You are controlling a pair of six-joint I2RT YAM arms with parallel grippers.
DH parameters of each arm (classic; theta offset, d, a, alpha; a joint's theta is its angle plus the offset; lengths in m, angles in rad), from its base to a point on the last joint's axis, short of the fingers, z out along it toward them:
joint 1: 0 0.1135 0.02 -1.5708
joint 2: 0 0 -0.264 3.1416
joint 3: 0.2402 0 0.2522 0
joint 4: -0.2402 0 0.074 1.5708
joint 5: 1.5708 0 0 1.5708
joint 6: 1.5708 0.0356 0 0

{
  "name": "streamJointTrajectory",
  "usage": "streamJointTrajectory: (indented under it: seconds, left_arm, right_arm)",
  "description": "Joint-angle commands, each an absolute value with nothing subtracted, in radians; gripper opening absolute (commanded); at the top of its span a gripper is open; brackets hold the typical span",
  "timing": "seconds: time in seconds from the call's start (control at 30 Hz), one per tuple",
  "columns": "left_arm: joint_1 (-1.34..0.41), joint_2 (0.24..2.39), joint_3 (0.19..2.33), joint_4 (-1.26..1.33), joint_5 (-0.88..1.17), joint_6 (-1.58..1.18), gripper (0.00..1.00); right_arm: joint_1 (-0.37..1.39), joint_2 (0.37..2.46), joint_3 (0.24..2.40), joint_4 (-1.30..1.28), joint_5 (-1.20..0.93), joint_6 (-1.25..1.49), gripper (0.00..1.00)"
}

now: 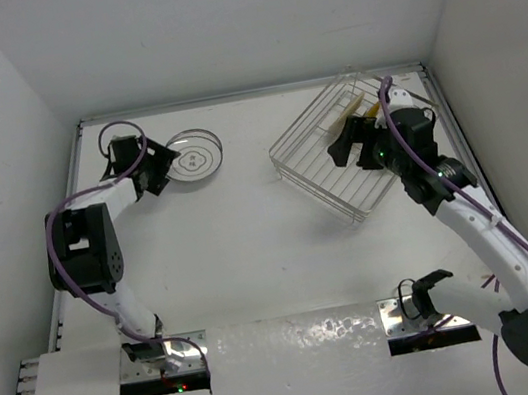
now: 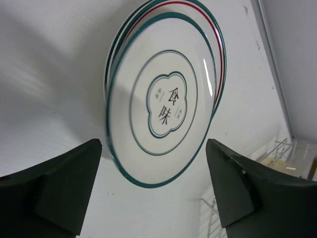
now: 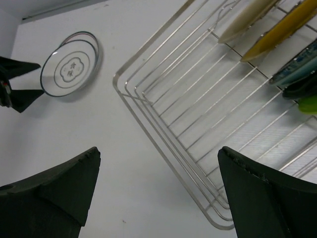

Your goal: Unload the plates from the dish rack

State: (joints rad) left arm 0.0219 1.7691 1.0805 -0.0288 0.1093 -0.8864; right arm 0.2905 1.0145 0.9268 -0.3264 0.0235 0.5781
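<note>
Two white plates with printed marks (image 1: 193,156) lie stacked on the table at the far left; the left wrist view shows the top one (image 2: 163,99) teal-rimmed over a red-rimmed one. My left gripper (image 1: 154,171) is open and empty just beside the stack, its fingers (image 2: 69,183) apart from the plate rim. The wire dish rack (image 1: 327,182) stands at the far right. Several plates stand on edge in its far corner: cream (image 3: 245,20), mustard (image 3: 282,27), teal-blue (image 3: 297,64), black (image 3: 302,88), lime green (image 3: 308,104). My right gripper (image 1: 352,147) hovers open and empty over the rack.
White walls close the table on the left, back and right. The rack's corner shows at the lower right of the left wrist view (image 2: 280,148). The white plate stack (image 3: 69,69) and my left gripper's fingers (image 3: 17,96) show in the right wrist view.
</note>
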Motion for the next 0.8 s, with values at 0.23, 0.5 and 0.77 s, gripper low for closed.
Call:
streamJointTrajectory:
  seconds: [0.23, 0.5, 0.77]
  left_arm:
    - [0.032, 1.853, 1.255, -0.109, 0.181, -0.85, 1.0]
    - [0.017, 1.795, 1.385, -0.262, 0.197, -0.758, 1.0]
    - [-0.253, 1.34, 1.387, -0.58, -0.161, -0.468, 1.0]
  right_arm:
    - [0.252, 1.052, 0.986, -0.549, 0.249, 0.557, 0.99]
    - [0.187, 1.014, 1.008, -0.62, 0.394, 0.578, 0.99]
    - [-0.03, 1.043, 0.987, -0.612, 0.482, 0.543, 0.91]
